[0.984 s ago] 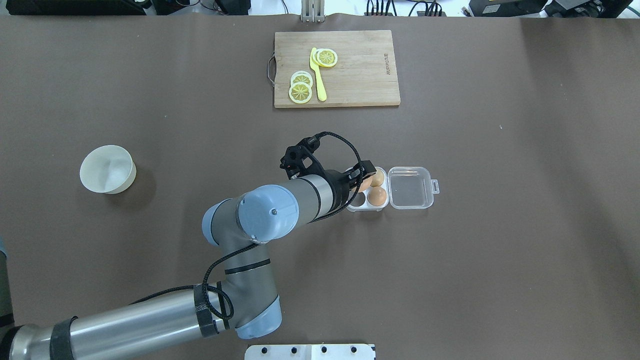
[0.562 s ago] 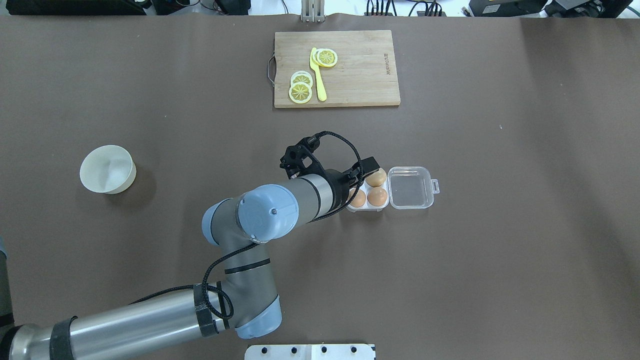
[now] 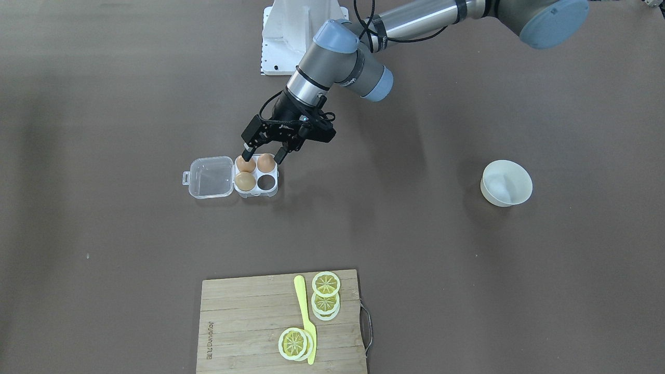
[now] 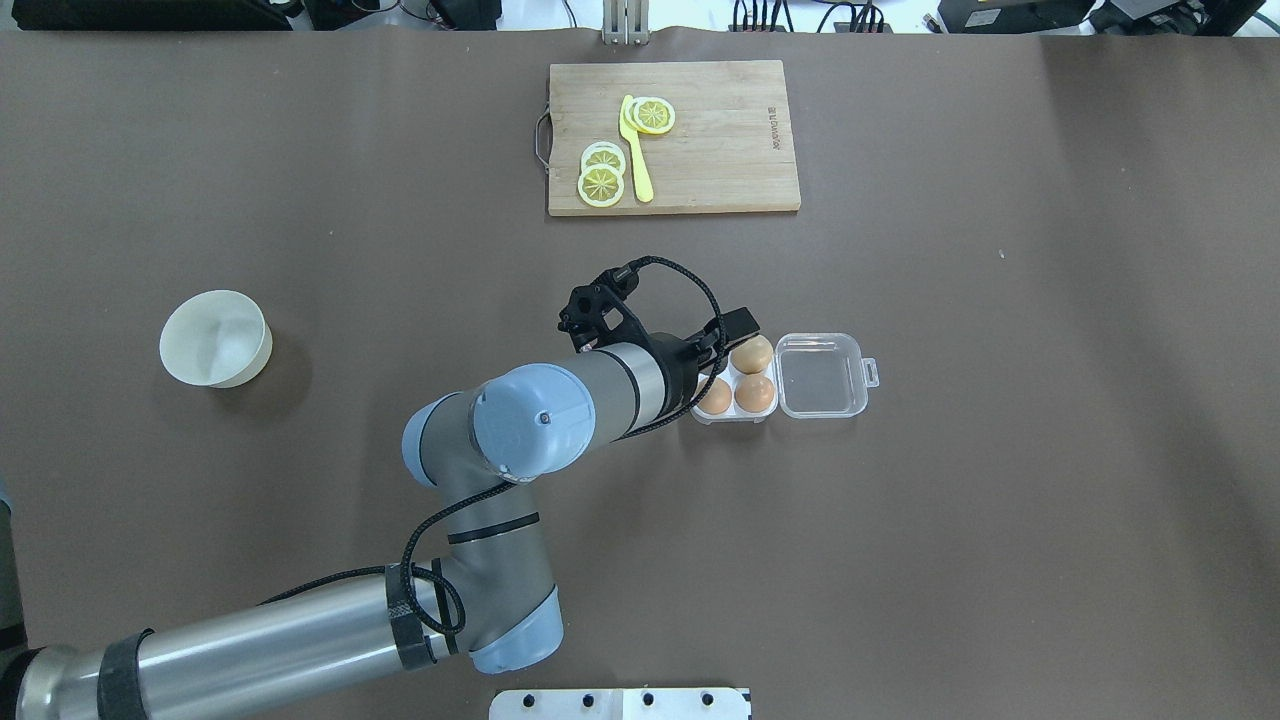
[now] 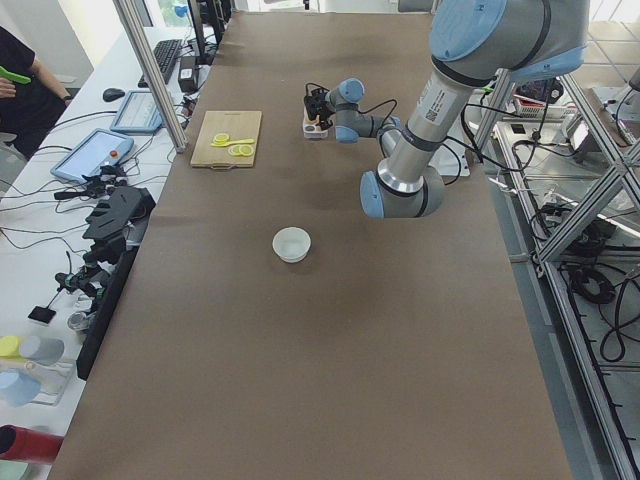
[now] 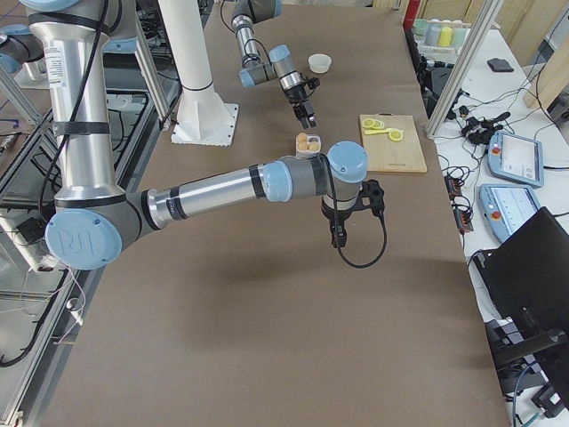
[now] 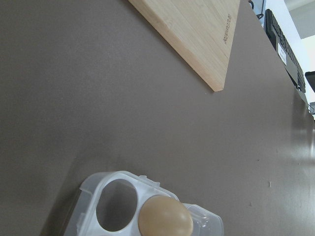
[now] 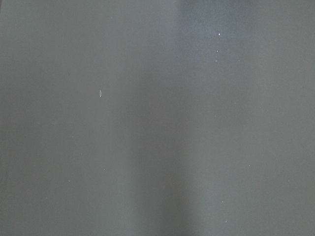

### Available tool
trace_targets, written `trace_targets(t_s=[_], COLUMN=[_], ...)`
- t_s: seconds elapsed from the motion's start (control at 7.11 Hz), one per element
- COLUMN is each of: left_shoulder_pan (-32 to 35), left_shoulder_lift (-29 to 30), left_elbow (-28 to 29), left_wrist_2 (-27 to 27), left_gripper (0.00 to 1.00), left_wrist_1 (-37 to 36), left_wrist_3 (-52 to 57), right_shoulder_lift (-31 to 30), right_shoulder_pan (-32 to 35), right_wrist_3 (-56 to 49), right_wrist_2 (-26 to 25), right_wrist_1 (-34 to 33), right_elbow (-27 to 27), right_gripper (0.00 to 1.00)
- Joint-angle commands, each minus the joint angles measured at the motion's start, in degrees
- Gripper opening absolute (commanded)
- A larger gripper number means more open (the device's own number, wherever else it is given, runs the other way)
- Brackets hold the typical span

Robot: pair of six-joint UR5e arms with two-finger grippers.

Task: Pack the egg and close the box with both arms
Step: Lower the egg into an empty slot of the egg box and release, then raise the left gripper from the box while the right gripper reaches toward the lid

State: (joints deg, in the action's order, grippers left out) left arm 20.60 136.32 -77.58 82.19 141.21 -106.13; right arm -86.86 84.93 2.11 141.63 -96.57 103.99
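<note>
Our left gripper (image 3: 264,154) hung with fingers apart, holding nothing, over the egg (image 3: 266,163). The egg sat in the corner cell of the box (image 3: 210,177) nearest the robot, away from its open lid, mid-worktop. Rising crooked, a finger could clip it or drag the light box. Our right gripper (image 6: 338,238) hung empty, away from the box, and showed only from the side; we could not tell whether it was open or closed.

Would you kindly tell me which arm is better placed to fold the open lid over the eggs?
Left, probably: the left gripper hovers open right at the box, while the right gripper hangs well away from it.
</note>
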Motion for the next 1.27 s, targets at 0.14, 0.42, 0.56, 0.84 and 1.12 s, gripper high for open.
trace_targets(t_s=[0.14, 0.42, 0.56, 0.84, 1.12], left_shoulder_pan=[1.0, 1.2, 1.3, 1.5, 1.8], left_shoulder_lift=[-0.2, -0.5, -0.6, -0.7, -0.9], left_elbow=[0.0, 0.0, 0.0, 0.0, 0.0], left_wrist_2=[0.2, 0.2, 0.3, 0.4, 0.4], left_gripper=[0.98, 0.94, 0.58, 0.13, 0.13], left_wrist_1=[-0.1, -0.1, -0.1, -0.3, -0.4], left_wrist_3=[0.0, 0.0, -0.6, -0.6, -0.6], right_shoulder_lift=[2.7, 4.7, 4.7, 6.5, 9.7], right_shoulder_pan=[0.0, -0.1, -0.3, -1.3, -5.8], right_wrist_3=[6.3, 12.1, 12.5, 13.2, 21.6], right_wrist_2=[8.6, 15.4, 18.4, 18.5, 14.5], right_wrist_1=[0.5, 1.4, 1.4, 2.1, 2.2], right_elbow=[-0.1, -0.6, -1.0, -1.3, -0.5], right_gripper=[1.0, 1.0, 1.0, 1.0, 1.0])
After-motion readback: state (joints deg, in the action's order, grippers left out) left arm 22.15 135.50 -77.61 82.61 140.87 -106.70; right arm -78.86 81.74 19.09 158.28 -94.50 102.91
